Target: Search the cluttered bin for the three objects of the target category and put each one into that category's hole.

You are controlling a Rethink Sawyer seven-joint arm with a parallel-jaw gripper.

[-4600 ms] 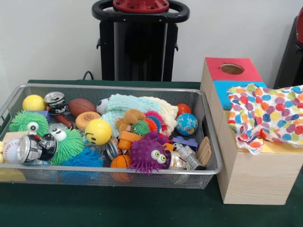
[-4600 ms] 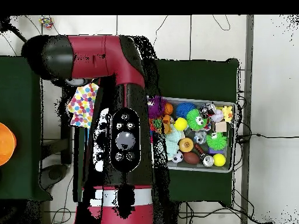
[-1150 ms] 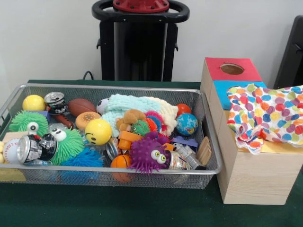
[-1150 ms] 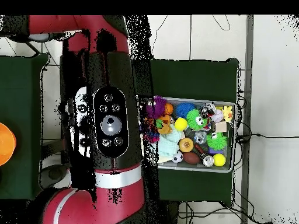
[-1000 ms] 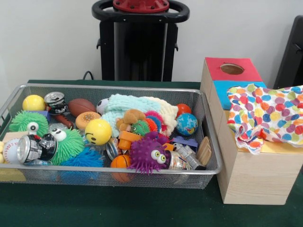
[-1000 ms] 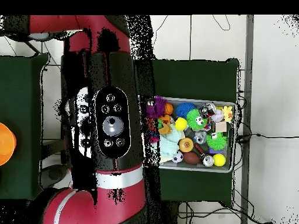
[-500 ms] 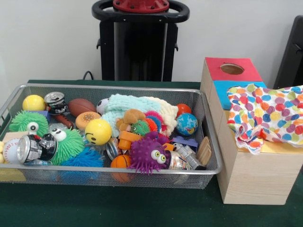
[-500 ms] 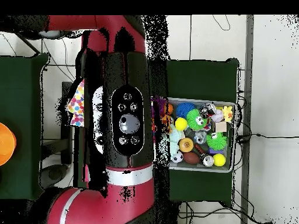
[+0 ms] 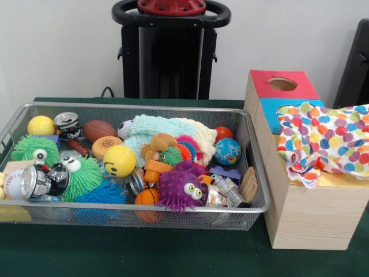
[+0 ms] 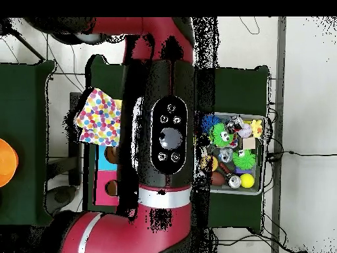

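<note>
My pincer shows in neither view, so I cannot tell how it stands or whether it has hold of anything. All I can see of myself is my arm, stretched over the bin's box-side half in the overhead view.

The bin sits on the green tabletop and is heaped full. Along its far edge lie a yellow ball, a can, a brown football and a knitted cloth. Near its middle sits a smiley ball. By its front edge are a purple spiky toy, a small basketball and a green fuzzy toy. A globe ball rests toward the box-side end.

The wooden box stands just beside that end. Its red panel shows an open hole. A spotted cloth drapes over most of the rest of the top.

Nothing tells me which category is wanted, so I may well pick the wrong kind. The things lie packed and overlapping; reaching down could snag the knitted cloth or drag a neighbour up. If the right hole lies under the spotted cloth, a drop there would land on fabric instead.
</note>
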